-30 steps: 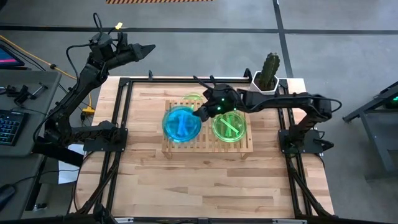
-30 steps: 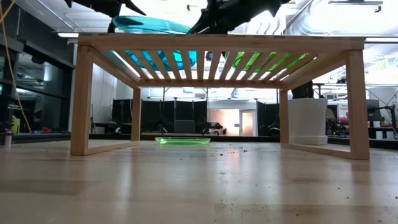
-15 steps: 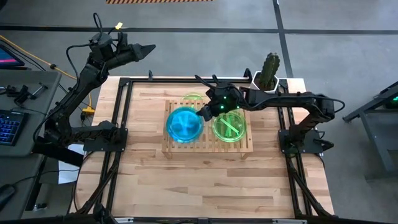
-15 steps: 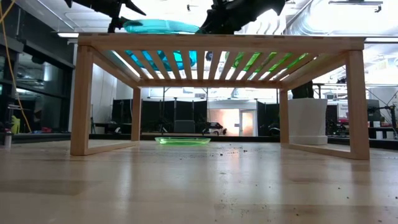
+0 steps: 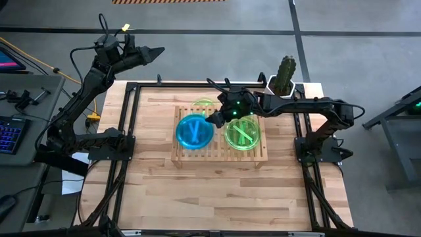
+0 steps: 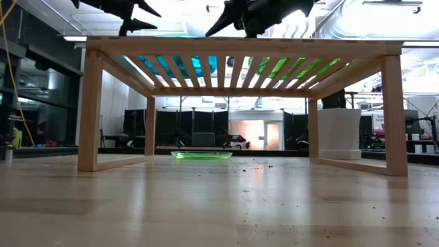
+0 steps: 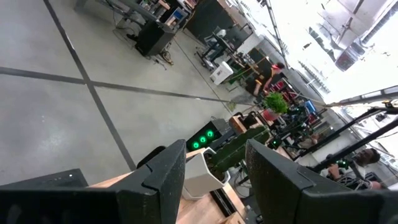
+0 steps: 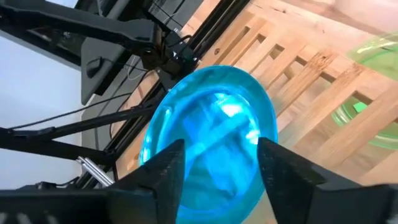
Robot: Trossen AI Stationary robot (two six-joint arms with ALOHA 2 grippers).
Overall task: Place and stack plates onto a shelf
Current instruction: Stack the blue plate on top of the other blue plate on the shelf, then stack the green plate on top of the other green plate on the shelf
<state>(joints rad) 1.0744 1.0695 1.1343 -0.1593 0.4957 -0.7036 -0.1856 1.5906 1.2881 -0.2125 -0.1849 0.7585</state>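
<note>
The right tool [image 5: 214, 120] hangs over the shelf [image 5: 219, 155] with its fingers spread, just beside the rim of the blue plates [image 5: 194, 131], which lie flat on the slats. Green plates [image 5: 242, 134] sit alongside on the same shelf. Another green plate [image 6: 201, 156] lies on the surface behind it. The left tool [image 5: 156, 51] waits, spread, off beyond the surface's far left corner.

Robotics lab, polished concrete floor [image 5: 217, 39], desk keyboard [image 5: 10, 135], equipment racks [image 6: 178, 127] behind
</note>
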